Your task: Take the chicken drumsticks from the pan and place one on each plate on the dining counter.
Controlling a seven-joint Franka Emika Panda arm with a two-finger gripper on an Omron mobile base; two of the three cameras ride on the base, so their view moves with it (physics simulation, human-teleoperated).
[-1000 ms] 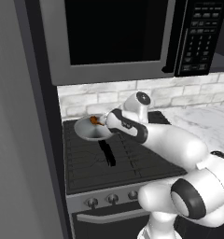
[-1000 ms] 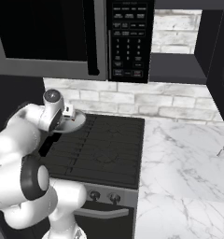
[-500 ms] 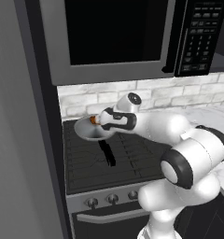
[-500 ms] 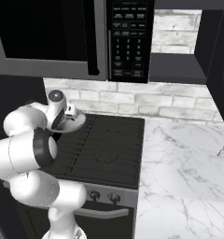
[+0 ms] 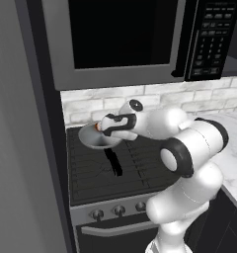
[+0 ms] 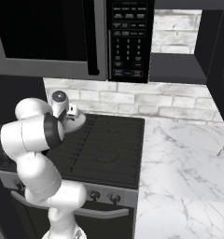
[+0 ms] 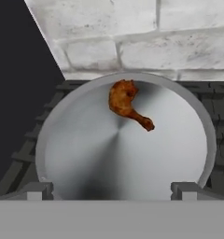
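Starting at the left, against the dark wall, the pan (image 5: 97, 137) sits on the back left corner of the black stove (image 5: 115, 165), its black handle pointing toward the front edge. Seen from the hand, the pan holds one chicken drumstick (image 7: 127, 104), lying toward the far rim by the brick wall, thick end at the back and thin bone angled toward the middle. I can make out only that one in there. The near part of the pan floor falls below the edge of the hand's view, so I would not swear a second one isn't lying there.

Just to the right of the pan, the pincer (image 5: 106, 126) hovers above its near rim, fingers spread wide with nothing between them; the two tips straddle the pan's front edge in the hand view and touch neither metal nor meat.

Further right the stove gives way to the white marble tabletop (image 6: 188, 163). No blue plates appear anywhere here, so the dining side must be elsewhere.

As I judge it, this drumstick is not yet picked up. Left to do: grasp it, carry it to a plate, and see each plate served.
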